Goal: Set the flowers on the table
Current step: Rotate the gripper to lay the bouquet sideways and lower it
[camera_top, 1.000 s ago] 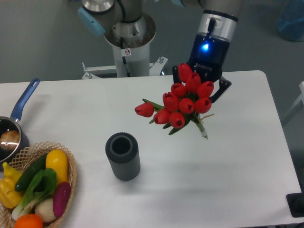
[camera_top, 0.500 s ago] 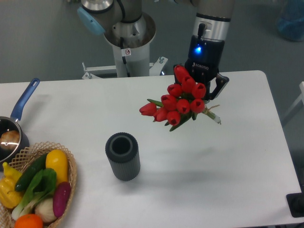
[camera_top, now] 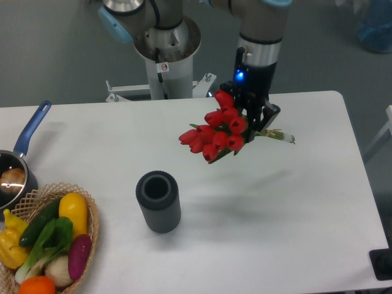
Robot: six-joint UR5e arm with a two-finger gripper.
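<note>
Overhead, the gripper [camera_top: 256,117] holds the flowers [camera_top: 215,130] above the far half of the table [camera_top: 294,214], its fingers clamped on the stems just behind the blooms; the red tulip heads lean out toward the left and the pale stem ends [camera_top: 281,135] stick out to the right; a soft shadow lies on the white top below and to the right of the bunch, so it hangs clear of the surface; a dark ribbed cylindrical vase [camera_top: 158,201] stands upright nearer the front, well apart from the bunch; at the left edge sit a wicker basket [camera_top: 92,231] of vegetables and a blue-handled saucepan [camera_top: 21,159]
</note>
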